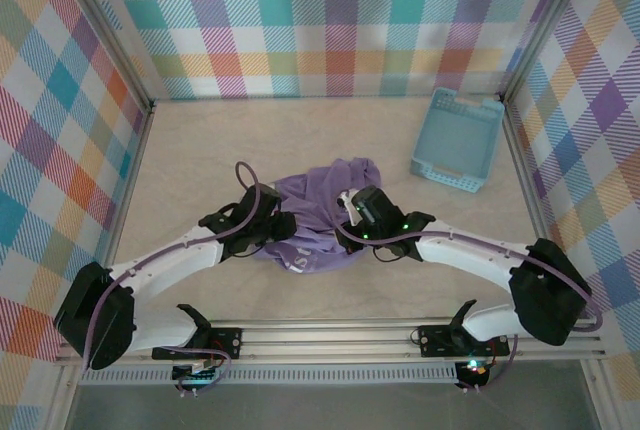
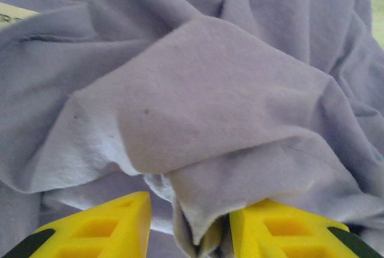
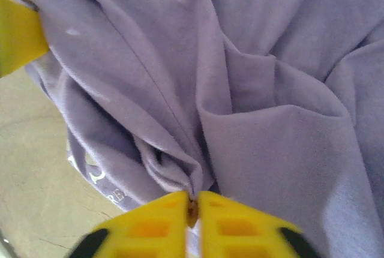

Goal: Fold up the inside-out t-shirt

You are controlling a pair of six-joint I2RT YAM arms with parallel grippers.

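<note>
Pastel plaid cloth walls (image 1: 340, 20) (pink, teal, orange and purple checks) enclose three sides of a pale beige, faintly marbled desk (image 1: 250, 135), framed by silver metal corner posts (image 1: 100, 30). The light is soft and even.

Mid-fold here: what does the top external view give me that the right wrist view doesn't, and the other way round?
Top external adds the light blue basket at the far right of the table, and the whole outline of the t-shirt, bunched in a heap near the table's middle.
Right wrist adds the close detail: the right hand pinched shut on a fold of cloth, a seam running up from that pinch, and pale lettering at the lower left edge.
Both share the crumpled lavender t-shirt, not yet flat, lying on the beige table.
</note>
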